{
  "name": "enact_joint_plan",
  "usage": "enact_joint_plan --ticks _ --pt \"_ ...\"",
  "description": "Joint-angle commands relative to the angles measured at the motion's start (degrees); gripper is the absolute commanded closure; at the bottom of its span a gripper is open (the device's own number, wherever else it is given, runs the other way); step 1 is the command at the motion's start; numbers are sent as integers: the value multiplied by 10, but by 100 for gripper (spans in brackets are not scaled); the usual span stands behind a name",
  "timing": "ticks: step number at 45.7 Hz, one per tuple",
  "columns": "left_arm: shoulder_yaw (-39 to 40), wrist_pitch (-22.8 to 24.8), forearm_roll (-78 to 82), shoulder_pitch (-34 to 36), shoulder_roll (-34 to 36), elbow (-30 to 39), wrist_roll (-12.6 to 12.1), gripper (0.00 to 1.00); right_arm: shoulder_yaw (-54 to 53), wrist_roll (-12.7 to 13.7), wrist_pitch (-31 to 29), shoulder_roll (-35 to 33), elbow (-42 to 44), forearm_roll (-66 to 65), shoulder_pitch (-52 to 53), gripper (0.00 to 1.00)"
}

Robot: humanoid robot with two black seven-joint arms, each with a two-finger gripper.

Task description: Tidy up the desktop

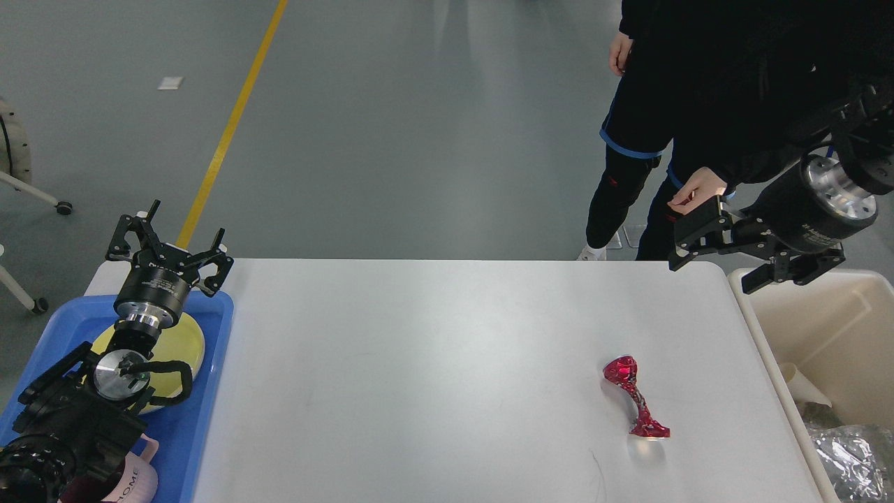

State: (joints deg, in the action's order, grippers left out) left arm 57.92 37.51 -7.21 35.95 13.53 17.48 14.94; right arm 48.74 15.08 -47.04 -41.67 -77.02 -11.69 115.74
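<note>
A: What's seen at the left?
B: A blue tray (209,391) with a yellow plate (183,344) in it; the left claw (170,241) is held spread apart above it.

A: And the counter (433,377)?
B: White, matte, long axis left-right, filling the middle. A crushed red can (634,397) is laid on it.

A: Right side?
B: Right claw (723,255) is spread apart; beige bin (775,363) holds crumpled foil (848,461).

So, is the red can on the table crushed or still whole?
Crushed. The red can lies on the table, twisted thin in the middle, with only its two ends wider.
</note>
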Motion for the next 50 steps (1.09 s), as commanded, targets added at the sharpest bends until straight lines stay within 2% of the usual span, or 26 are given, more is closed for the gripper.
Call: enact_joint_plan --ticks 1,5,13,17,22,31,41,50 --pt "0 0 0 0 0 0 0 2 9 0 11 18 -9 -8 2 0" --pt "0 -1 0 0 0 0 0 2 21 0 35 25 26 -21 -37 0" --pt "0 -1 0 0 0 0 0 2 -6 -8 131 28 140 -25 -192 0" --pt "-1 0 0 0 0 0 0 2 -50 -10 132 38 171 -25 -270 0" --pt "0 -1 0 0 0 0 0 2 -115 -19 132 44 168 -24 -342 0" --pt "0 -1 0 0 0 0 0 2 -130 -42 136 102 155 -20 -372 0" --pt "0 0 0 1 0 0 0 2 -135 -42 148 203 177 -18 -417 0" --pt "0 1 0 0 0 0 0 2 -146 -44 154 254 209 -21 -462 0"
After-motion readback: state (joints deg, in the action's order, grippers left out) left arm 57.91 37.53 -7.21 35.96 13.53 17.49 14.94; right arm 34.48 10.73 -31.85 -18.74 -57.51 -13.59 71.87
